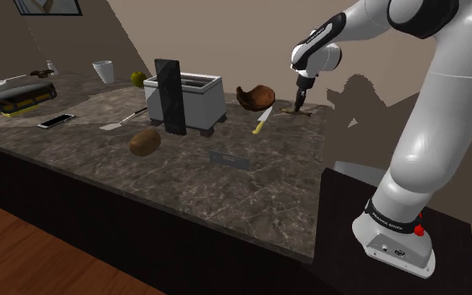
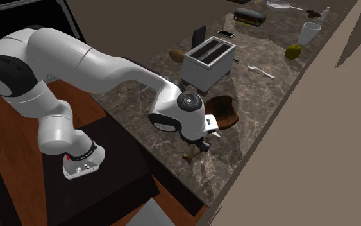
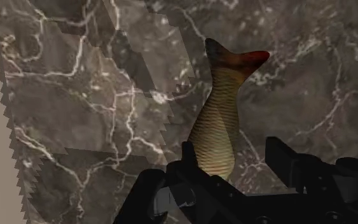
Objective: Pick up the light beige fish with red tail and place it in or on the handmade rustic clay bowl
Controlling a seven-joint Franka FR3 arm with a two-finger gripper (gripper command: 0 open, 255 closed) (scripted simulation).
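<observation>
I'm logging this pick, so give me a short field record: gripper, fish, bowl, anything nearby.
gripper: open, straddling the fish
fish: beige, red tail, lying on the marble counter, not gripped
bowl: brown, on the counter, to the shoulder view's left of the gripper
knife: yellow handle, beside the bowl

The end effector (image 3: 234, 156), its fingers (image 3: 285, 159) spread, straddles the beige red-tailed fish (image 3: 219, 121) on the marble counter (image 3: 75, 95).
</observation>
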